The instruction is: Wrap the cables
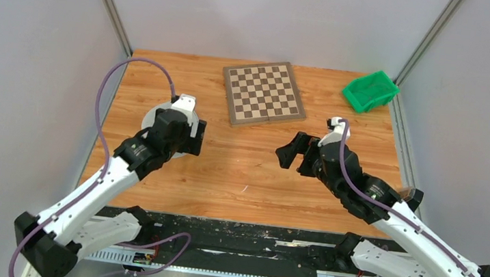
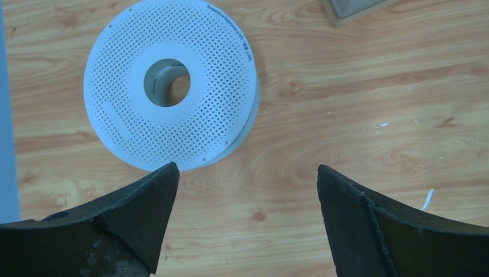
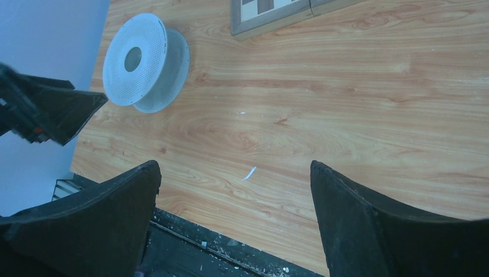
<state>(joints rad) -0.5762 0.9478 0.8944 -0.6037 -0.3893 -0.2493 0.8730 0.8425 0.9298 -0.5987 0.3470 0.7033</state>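
Wood table (image 1: 245, 180) has white spool (image 2: 115, 86) flat at 11 o'clock off spread-open left gripper (image 2: 247, 170); right gripper (image 3: 235, 164), also spread, farther

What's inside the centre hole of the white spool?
Through the white spool, the left wrist view shows only its grey hub wall and the wooden table below. No cable shows between the flanges in the right wrist view; the far side is hidden.
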